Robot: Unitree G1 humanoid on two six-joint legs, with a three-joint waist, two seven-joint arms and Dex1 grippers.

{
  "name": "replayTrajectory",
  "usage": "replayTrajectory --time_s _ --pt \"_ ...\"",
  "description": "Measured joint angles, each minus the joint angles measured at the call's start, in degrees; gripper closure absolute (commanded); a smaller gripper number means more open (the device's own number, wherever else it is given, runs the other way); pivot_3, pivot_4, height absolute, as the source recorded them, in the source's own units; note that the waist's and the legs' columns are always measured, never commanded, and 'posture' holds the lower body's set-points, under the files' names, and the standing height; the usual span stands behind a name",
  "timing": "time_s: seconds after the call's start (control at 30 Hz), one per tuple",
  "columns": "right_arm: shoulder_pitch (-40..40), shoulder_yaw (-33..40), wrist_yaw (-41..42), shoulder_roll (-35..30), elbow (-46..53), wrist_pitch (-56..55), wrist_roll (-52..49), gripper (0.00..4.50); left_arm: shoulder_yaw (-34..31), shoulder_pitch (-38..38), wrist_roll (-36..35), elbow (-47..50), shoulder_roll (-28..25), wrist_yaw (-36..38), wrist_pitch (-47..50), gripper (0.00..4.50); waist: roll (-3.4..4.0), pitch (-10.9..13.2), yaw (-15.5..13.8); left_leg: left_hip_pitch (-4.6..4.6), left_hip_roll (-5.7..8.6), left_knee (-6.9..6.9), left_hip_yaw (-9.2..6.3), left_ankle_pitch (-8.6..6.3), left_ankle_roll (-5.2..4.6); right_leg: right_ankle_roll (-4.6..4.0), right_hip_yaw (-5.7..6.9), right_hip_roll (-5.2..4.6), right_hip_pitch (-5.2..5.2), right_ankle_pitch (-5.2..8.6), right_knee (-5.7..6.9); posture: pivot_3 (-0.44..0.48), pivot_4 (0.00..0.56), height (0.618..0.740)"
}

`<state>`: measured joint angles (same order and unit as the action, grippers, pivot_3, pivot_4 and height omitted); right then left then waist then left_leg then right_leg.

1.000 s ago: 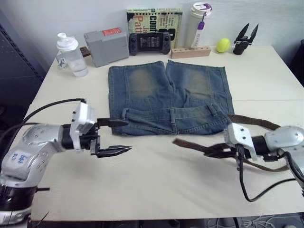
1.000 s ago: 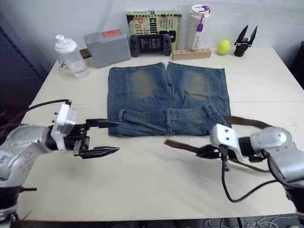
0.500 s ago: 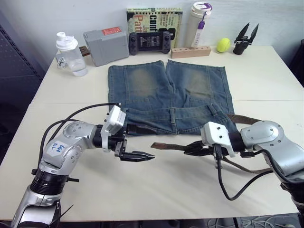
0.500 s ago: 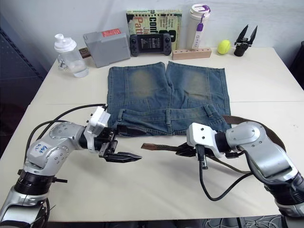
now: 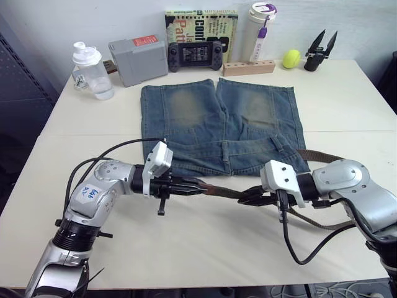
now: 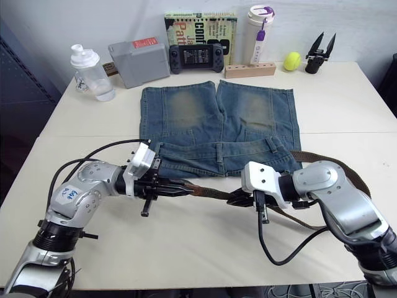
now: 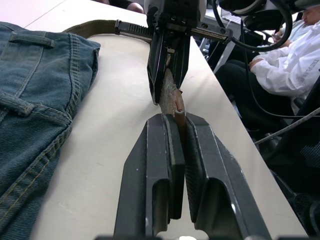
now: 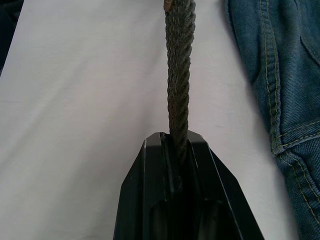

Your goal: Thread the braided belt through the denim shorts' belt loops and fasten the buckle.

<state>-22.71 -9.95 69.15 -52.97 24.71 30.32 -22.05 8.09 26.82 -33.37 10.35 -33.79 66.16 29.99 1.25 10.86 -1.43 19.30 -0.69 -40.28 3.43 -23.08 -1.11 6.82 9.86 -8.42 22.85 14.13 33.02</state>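
Both grippers, left gripper and right gripper, clamp the braided belt just beside the denim shorts waistband, with no belt loops threaded yet, buckle unfastened.

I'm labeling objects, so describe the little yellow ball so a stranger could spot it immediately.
Look along the table's far edge toward the robot's right corner. The yellow ball sits between a wooden block and a black two-pronged tool, the only round, bright yellow thing there.
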Motion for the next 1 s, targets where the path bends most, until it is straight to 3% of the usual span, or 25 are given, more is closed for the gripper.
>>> replayTrajectory --time_s 0.07,0.13,0.17,0.27,0.3,0.37,0.43,0.5,0.6,0.67,0.8,0.87,1.0 --pt "0.0 0.0 -0.07 0.01 0.0 0.09 -0.03 4.5 0.0 0.05 0.16 -0.04 0.06 0.01 -0.08 4.47 0.0 0.0 0.0 0.0 0.0 0.0 0.0 0.0 0.0 0.0 0.0 0.0 0.0 0.0 0.0 0.0 0.15 0.722" --pt "-0.04 0.0 -0.21 0.06 0.0 0.48 -0.2 3.64 0.0 0.49 0.57 -0.52 0.24 0.04 -0.18 4.5 0.0 0.0 -0.01 0.0 0.0 0.0 0.0 0.0 0.0 0.0 0.0 0.0 0.0 0.0 0.0 0.0 0.15 0.722" --pt "-0.14 0.09 -0.52 0.37 -0.01 1.12 -0.43 3.53 -0.03 0.95 0.79 -1.26 0.41 -0.01 -0.4 4.5 0.0 0.0 0.0 0.0 0.0 -0.01 0.0 0.0 0.0 0.0 0.0 0.0 0.0 0.0 0.01 0.0 0.15 0.722" --pt "-2.25 4.86 -5.49 5.24 -0.11 7.1 -6.43 2.27 -0.51 1.4 -0.03 -2.41 2.72 -1.26 0.55 4.5 -0.01 0.0 0.04 0.0 -0.01 -0.01 -0.02 0.0 0.0 0.0 0.0 0.0 0.0 0.0 0.02 0.0 0.15 0.722" --pt "-2.88 6.85 -6.7 5.98 -0.12 9.0 -8.44 1.57 -0.71 1.4 -0.51 -2.44 3.31 -1.69 1.17 4.5 -0.01 0.01 0.02 0.02 -0.01 -0.01 -0.04 0.0 0.0 0.0 0.0 0.0 0.0 0.0 0.03 0.0 0.15 0.722" --pt "-3.35 9.64 -8.22 6.49 -0.13 11.43 -11.29 0.76 -1.3 1.35 -1.31 -2.49 3.8 -2.26 2.01 4.5 -0.02 0.01 -0.1 0.03 -0.01 -0.02 -0.08 0.0 0.0 0.0 0.03 -0.01 0.0 0.0 0.03 0.0 0.15 0.722" --pt "-3.52 12.82 -9.82 6.69 -0.2 13.91 -13.98 0.25 -2.21 1.18 -2.31 -2.51 3.94 -2.73 2.91 4.5 -0.03 0.01 -0.14 0.05 0.0 -0.03 -0.1 0.0 0.0 0.0 0.04 -0.01 0.0 0.0 0.03 0.0 0.15 0.722" --pt "-2.97 17.54 -11.76 7.1 -0.4 17.25 -18.25 0.11 -3.86 0.6 -3.77 -2.38 4.53 -3.79 4.38 4.5 -0.03 0.01 -0.16 0.05 0.0 -0.03 -0.1 0.0 0.0 0.0 0.02 -0.03 0.0 0.0 0.02 0.0 0.15 0.722" --pt "0.57 27.53 -15.77 8.43 -0.5 23.87 -32.3 0.11 -6.68 -1.82 -8.6 -1.41 6.92 -7.1 8.56 4.5 -0.07 0.01 -0.16 0.05 0.0 -0.03 -0.32 0.0 -0.02 0.0 0.01 -0.06 -0.01 0.0 0.06 0.0 0.15 0.722" --pt "14.18 32.56 -27.7 11.16 3.12 24.99 -63.38 0.11 -10.86 -5.73 -18.14 3.4 12.9 -17.43 15.1 4.5 -0.18 0.03 -0.07 -0.04 0.0 -0.03 -0.55 0.0 -0.02 0.0 -0.1 -0.08 -0.03 0.0 0.18 0.0 0.15 0.722" --pt "23.84 28.43 -43.54 14.97 9.49 20.87 -78.84 0.11 -15.02 -8.25 -26.76 7.79 17.7 -28.42 19.39 4.5 -0.26 -0.02 -0.06 -0.14 -0.1 -0.03 -0.48 0.0 -0.02 0.0 -0.46 -0.1 -0.02 0.0 0.26 0.0 0.15 0.722" --pt "24.56 23.23 -53.92 21.72 10.45 16.23 -80.3 0.11 -16.06 -9.59 -29.73 9.62 18.6 -33.0 20.78 4.5 -0.29 -0.04 0.04 -0.18 0.01 -0.05 -0.41 0.0 -0.02 0.0 -0.5 -0.08 -0.01 0.0 0.3 0.0 0.15 0.722" --pt "24.46 17.32 -65.77 30.78 8.71 9.78 -79.02 0.11 -16.07 -10.7 -32.12 11.55 19.25 -36.67 21.41 4.5 -0.28 -0.05 -0.15 -0.1 0.09 -0.06 -0.38 0.0 -0.02 0.0 -0.61 -0.06 0.14 0.0 0.34 0.0 0.15 0.722"
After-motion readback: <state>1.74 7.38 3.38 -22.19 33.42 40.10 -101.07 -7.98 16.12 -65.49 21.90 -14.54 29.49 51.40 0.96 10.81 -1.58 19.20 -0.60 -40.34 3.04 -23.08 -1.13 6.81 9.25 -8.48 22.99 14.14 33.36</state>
